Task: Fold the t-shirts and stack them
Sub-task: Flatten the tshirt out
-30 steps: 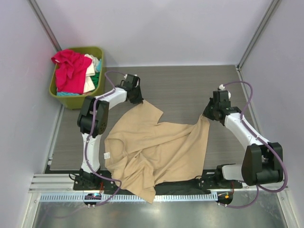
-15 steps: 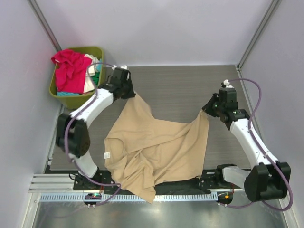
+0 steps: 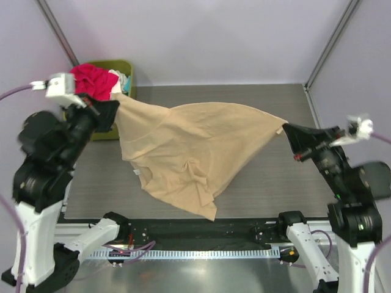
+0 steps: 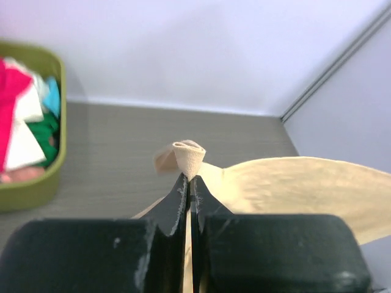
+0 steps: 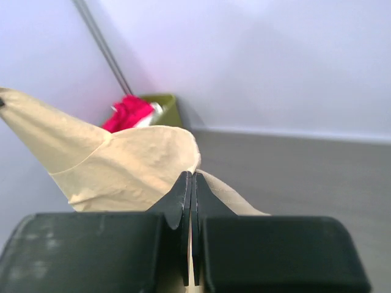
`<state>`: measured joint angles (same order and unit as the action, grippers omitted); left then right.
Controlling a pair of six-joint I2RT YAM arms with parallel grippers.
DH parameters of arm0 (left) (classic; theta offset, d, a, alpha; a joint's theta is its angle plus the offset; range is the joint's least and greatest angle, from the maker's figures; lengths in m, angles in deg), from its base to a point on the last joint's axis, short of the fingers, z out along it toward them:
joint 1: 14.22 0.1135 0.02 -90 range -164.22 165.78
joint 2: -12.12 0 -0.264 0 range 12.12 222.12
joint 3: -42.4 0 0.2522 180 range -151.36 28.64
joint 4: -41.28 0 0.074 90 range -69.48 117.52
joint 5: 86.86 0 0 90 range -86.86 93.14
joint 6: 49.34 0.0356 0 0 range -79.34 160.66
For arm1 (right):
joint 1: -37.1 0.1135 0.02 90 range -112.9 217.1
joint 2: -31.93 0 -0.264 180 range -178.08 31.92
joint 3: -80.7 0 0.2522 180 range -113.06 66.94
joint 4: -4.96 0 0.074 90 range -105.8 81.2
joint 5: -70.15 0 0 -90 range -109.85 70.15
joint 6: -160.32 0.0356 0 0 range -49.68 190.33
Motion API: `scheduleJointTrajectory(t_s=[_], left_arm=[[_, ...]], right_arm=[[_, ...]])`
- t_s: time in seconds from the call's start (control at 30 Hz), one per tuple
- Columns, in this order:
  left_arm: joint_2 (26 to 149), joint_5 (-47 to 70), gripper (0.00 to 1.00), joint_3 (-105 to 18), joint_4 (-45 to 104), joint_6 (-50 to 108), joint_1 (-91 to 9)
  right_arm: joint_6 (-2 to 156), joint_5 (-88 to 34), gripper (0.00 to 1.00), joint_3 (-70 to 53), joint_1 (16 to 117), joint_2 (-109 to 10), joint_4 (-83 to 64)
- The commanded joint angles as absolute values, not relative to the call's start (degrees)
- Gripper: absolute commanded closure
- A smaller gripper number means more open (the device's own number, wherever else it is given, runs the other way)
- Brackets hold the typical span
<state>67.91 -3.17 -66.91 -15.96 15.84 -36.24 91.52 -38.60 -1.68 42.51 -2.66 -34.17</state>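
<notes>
Nearest you, the lower part of the tan t-shirt (image 3: 195, 146) hangs down to the table (image 3: 275, 183). Higher up, your left gripper (image 4: 188, 180) and right gripper (image 5: 191, 177) each pinch a corner, stretching it wide. You seem to be spreading it; next, lay it flat, short of the far basket (image 3: 125, 63).

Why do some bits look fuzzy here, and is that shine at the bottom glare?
Top view: the left arm, raised near the lens, looks smeared; the tan t-shirt is crisp; the metal strip does glare. Left wrist view: the left pincer and green basket are soft. Right wrist view: the right pincer is soft too.
</notes>
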Motion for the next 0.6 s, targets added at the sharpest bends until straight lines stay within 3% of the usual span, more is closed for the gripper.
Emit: scheduleJointTrajectory(t_s=[0.0, 0.23, 0.37, 0.57], left_arm=[[62.8, 1.2, 1.00, -72.2, -19.3, 22.7, -36.4], [54.7, 9.9, 1.00, -75.8, -12.3, 28.6, -36.3], [58.9, 11.5, 1.00, -84.4, -12.4, 28.9, -36.2], [70.6, 11.3, 1.00, -95.3, -12.6, 28.7, -36.2]], right_arm=[[89.0, -41.7, 0.99, -4.8, 42.6, 3.6, -33.2], [88.2, -39.8, 0.99, -6.4, 42.7, 12.9, -32.1], [86.9, -37.3, 0.99, -10.8, 43.0, 9.6, -33.4], [82.7, -17.8, 0.99, -24.7, 43.6, -3.6, -39.6]])
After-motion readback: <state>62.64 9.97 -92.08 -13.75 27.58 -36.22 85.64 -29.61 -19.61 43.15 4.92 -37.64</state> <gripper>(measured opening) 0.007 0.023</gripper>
